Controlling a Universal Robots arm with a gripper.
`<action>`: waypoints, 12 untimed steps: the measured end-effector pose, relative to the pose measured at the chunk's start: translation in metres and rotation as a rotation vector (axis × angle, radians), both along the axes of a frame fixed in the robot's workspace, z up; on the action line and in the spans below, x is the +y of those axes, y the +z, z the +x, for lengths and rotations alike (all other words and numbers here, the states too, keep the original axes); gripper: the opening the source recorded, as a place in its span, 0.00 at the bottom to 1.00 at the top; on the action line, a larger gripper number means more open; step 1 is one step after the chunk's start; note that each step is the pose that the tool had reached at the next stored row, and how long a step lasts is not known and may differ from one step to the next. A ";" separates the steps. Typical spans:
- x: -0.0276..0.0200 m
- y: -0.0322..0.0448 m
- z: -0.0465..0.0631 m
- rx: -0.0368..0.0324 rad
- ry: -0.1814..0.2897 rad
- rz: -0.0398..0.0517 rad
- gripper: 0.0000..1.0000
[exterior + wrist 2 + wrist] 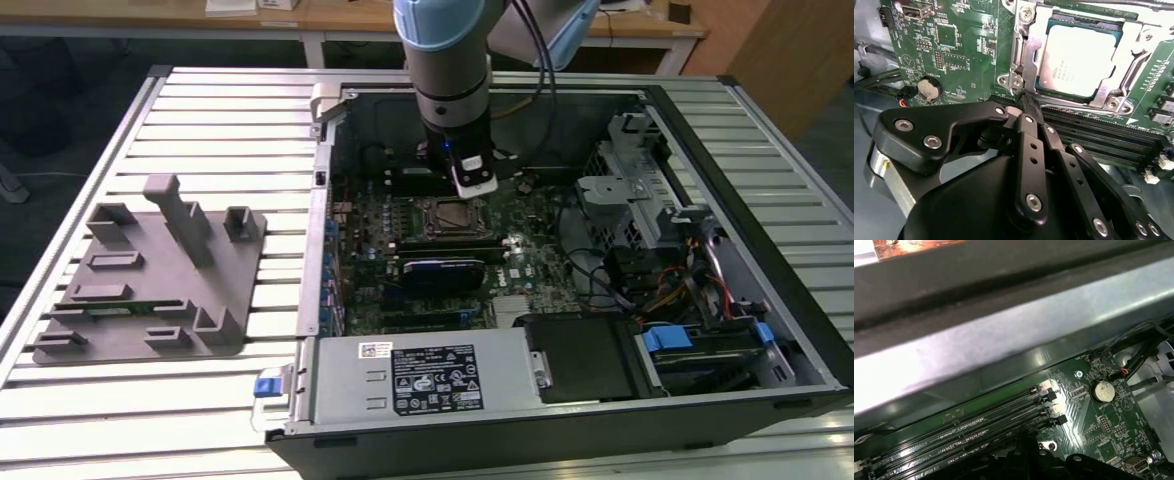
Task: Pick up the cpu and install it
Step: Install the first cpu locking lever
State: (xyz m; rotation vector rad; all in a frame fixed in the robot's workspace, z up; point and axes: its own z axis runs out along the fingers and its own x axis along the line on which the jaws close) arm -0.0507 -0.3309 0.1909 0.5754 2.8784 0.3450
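Observation:
The cpu (pixel 1079 57), a silvery-grey square chip, lies flat inside the metal socket frame (pixel 1026 55) on the green motherboard (pixel 961 45). In the exterior view the cpu (pixel 449 213) shows as a small grey square in the middle of the open computer case. My gripper (pixel 1023 97) hangs just beside the socket's corner, over the memory slots (pixel 1104 137). Its black fingers (pixel 1029 150) meet at the tip, shut with nothing between them. In the exterior view the gripper (pixel 477 186) sits just behind the socket, under the blue and grey arm (pixel 450 60).
The open computer case (pixel 320 190) lies on a slatted metal table (pixel 214 130). A grey plastic holder block (pixel 147 275) stands at the exterior view's left. A power supply (pixel 420 378), drive cage (pixel 634 185) and cable bundles (pixel 674 290) fill the case. A coin battery (pixel 1102 390) sits near the memory slots (pixel 979 432).

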 end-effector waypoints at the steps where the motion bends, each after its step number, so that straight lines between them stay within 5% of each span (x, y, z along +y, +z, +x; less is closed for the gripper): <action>1: 0.0000 0.0001 0.000 0.0001 -0.001 -0.0001 0.11; 12: 0.0000 0.0089 0.000 0.0001 -0.007 0.0000 0.11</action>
